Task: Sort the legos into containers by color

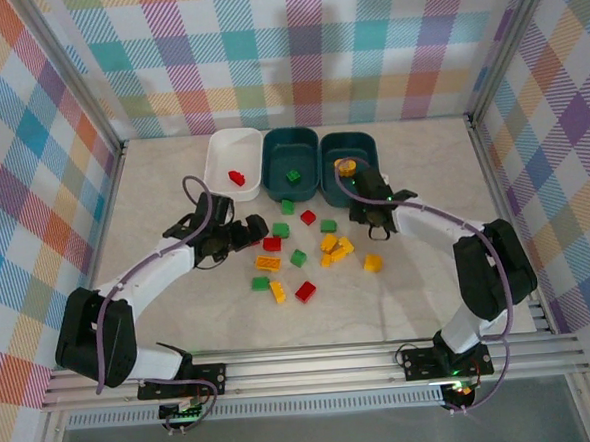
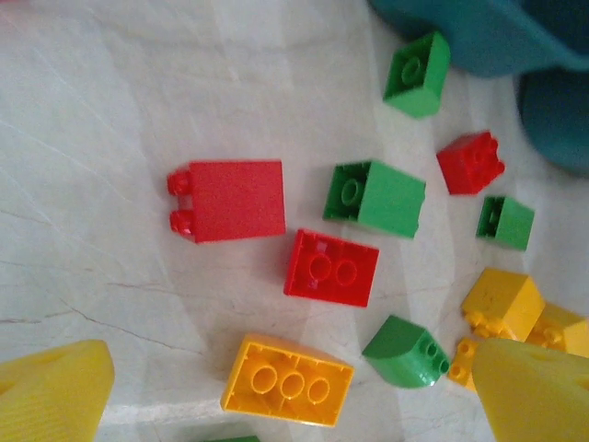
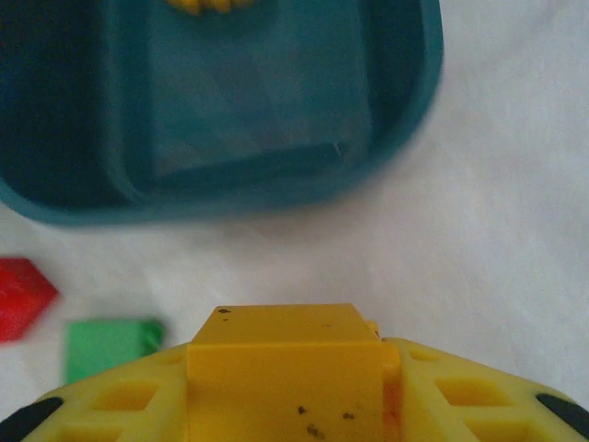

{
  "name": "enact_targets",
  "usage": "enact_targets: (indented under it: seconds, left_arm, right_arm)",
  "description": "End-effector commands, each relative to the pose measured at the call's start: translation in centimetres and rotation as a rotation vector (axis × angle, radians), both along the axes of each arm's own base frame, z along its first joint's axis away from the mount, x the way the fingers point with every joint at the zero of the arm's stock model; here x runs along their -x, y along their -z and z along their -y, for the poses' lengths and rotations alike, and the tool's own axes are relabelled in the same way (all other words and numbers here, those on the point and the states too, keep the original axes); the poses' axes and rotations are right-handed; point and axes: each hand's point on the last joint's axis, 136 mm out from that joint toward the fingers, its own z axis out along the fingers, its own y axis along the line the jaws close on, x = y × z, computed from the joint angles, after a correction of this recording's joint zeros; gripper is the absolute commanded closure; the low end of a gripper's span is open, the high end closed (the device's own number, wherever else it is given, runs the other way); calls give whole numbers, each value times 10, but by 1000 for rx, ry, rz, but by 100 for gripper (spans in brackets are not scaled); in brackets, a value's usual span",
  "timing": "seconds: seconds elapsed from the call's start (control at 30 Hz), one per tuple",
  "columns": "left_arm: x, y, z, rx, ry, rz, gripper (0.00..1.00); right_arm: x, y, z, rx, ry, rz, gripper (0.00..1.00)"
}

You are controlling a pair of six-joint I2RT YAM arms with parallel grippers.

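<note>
Three containers stand in a row at the back: a white bin (image 1: 221,150) with one red lego (image 1: 236,177), a teal bin (image 1: 290,141) with a green lego (image 1: 293,177), and a teal bin (image 1: 369,146) with a yellow lego (image 1: 346,166). My right gripper (image 1: 360,195) hangs at that right bin's near rim (image 3: 248,195), shut on a yellow lego (image 3: 276,333). My left gripper (image 1: 259,230) is open above loose legos, and an orange-yellow brick (image 2: 287,380) lies below its fingers (image 2: 51,391).
Loose red (image 1: 305,291), green (image 1: 298,258) and yellow (image 1: 373,263) legos lie scattered over the table's middle. Under the left wrist lie red, green and yellow bricks. Metal frame rails and plaid walls enclose the table.
</note>
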Motion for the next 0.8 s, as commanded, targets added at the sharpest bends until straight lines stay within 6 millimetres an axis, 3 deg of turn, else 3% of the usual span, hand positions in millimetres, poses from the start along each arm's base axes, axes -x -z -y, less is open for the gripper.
enact_targets:
  seconds: [0.0, 0.1, 0.2, 0.3, 0.4, 0.57, 0.67, 0.77]
  left_arm:
    - [-2, -2, -24, -13, -114, -53, 0]
    - [-4, 5, -37, 4, -181, -89, 0]
    - [-6, 17, -57, 4, -254, -149, 0]
    - [-10, 25, -66, 37, -291, -174, 0]
    - [-11, 28, -67, 30, -295, -180, 0]
    - [-14, 33, -68, 13, -285, -182, 3]
    - [-24, 32, -80, -62, -308, -156, 7]
    - [-44, 32, -89, -122, -331, -132, 14]
  right_arm:
    - [-36, -26, -6, 25, -13, 82, 53]
    - [-70, -22, -9, 1, -4, 77, 53]
    - [-98, -7, -10, -22, 5, 27, 53]
    - [-113, 5, -11, -25, 8, -22, 48]
    - [-118, -1, -13, -24, -6, -16, 36]
    - [-107, -38, -12, -58, -15, 56, 28]
    - [-80, -49, -16, -116, -24, 85, 28]
    - [-42, -43, -26, -149, -56, 84, 28]
